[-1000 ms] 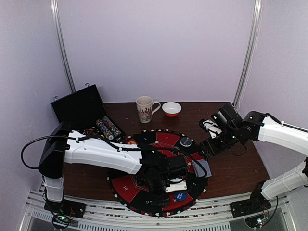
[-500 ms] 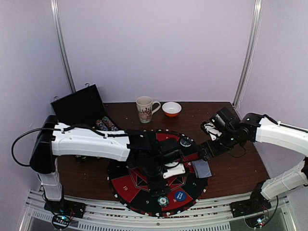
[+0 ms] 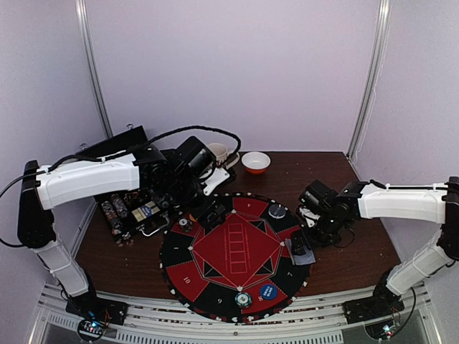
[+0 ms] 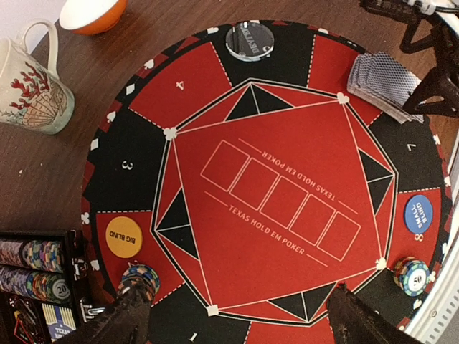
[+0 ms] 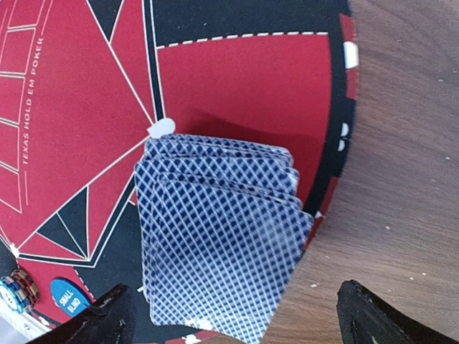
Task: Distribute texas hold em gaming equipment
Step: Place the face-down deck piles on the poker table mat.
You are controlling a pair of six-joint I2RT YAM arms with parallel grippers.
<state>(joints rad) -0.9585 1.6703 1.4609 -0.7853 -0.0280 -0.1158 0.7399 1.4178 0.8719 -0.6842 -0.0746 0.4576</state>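
Note:
A deck of blue-backed cards (image 3: 302,251) lies fanned on the right rim of the round mat (image 3: 233,247). My right gripper (image 3: 307,239) hovers over the deck (image 5: 215,244), open, fingers on either side and apart from it. My left gripper (image 3: 215,210) is open and empty above the mat's back-left edge. Its left finger (image 4: 133,312) is beside a striped chip stack (image 4: 140,275). An orange disc (image 4: 123,236), a blue disc (image 4: 418,213), a clear dealer disc (image 4: 249,39) and a second chip stack (image 4: 412,276) lie on the mat (image 4: 280,179).
An open black case (image 3: 133,208) holding rows of chips stands at the left, also in the left wrist view (image 4: 36,279). A patterned mug (image 4: 29,82) and an orange bowl (image 3: 256,162) stand behind the mat. Bare wood lies right of the mat (image 5: 401,143).
My left arm has pulled back from the mat's centre to its back-left edge, uncovering a chip stack at the front. My right gripper has moved down and left over the deck.

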